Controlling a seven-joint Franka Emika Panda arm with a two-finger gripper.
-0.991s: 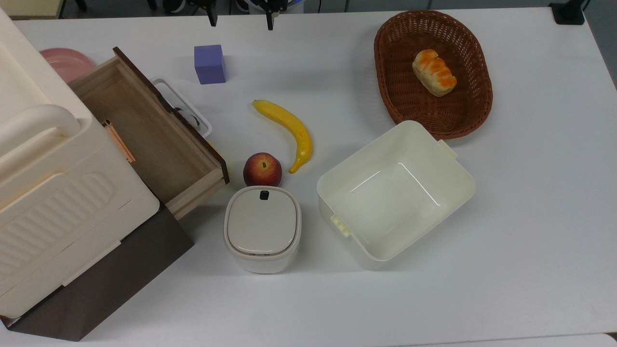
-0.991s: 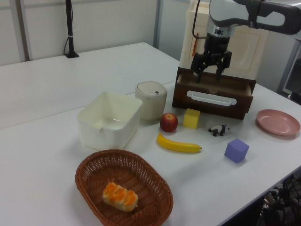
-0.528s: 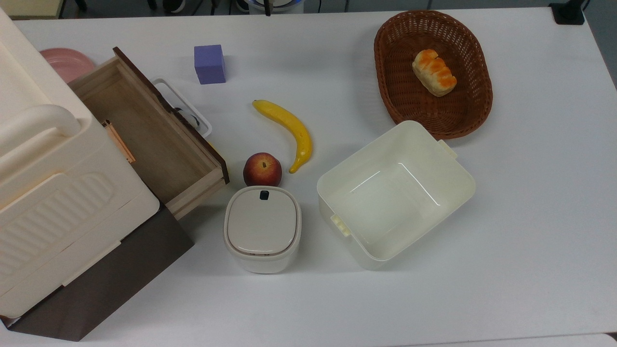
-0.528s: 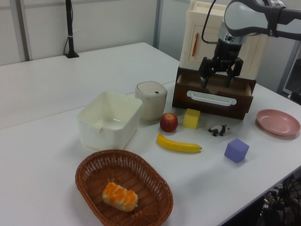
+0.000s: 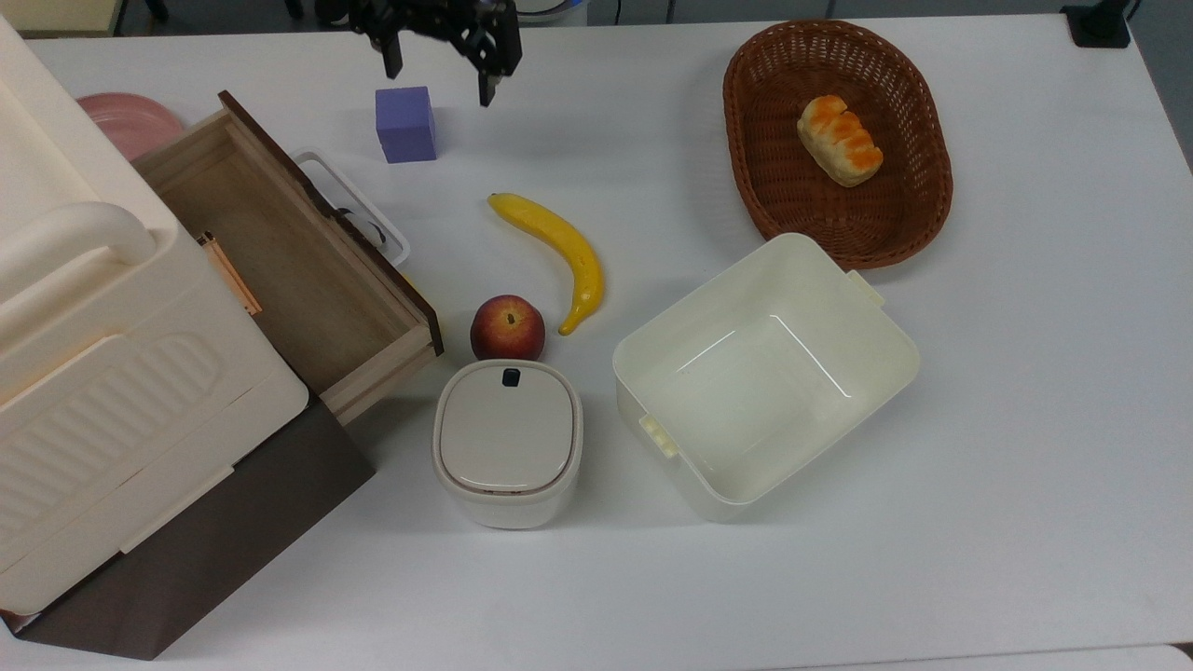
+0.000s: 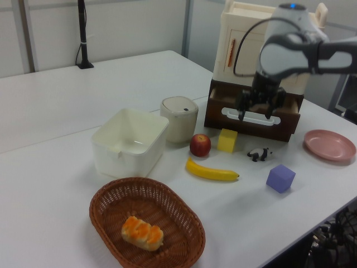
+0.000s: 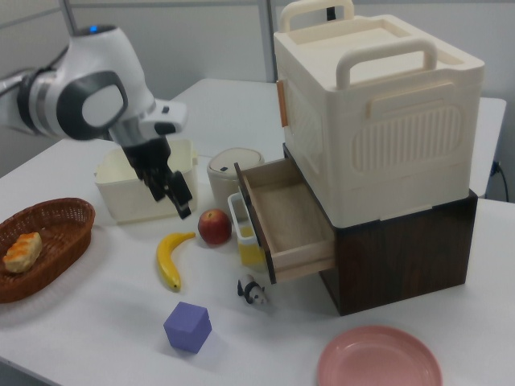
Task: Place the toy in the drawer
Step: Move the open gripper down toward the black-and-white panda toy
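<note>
White counter (image 5: 1025,419) fills my screens, with the drawer (image 5: 280,252) as my reference point: it is pulled out of the dark brown base of a cabinet, under a cream handled box (image 7: 378,104), and its light-wood inside looks bare. From my station I see the toy (image 6: 259,154) lying on the counter just in front of the drawer's dark front panel, below the white loop handle (image 6: 251,116); in the right view it sits near the drawer's front corner (image 7: 253,290). A yellow block (image 6: 227,140) stands against the drawer front on the left view's left of the toy, with the apple (image 6: 200,145) just beyond it and the banana (image 6: 212,170) farther out. A purple cube (image 6: 280,178) rests further from the drawer than the toy, and a pink plate (image 6: 329,144) lies off the drawer's far side on the left view's right. My end effector (image 6: 257,113) hangs in the air in front of the drawer, above the counter, fingers (image 5: 488,86) spread wide and holding nothing; in the top view it hovers by the purple cube, apart from the toy.
</note>
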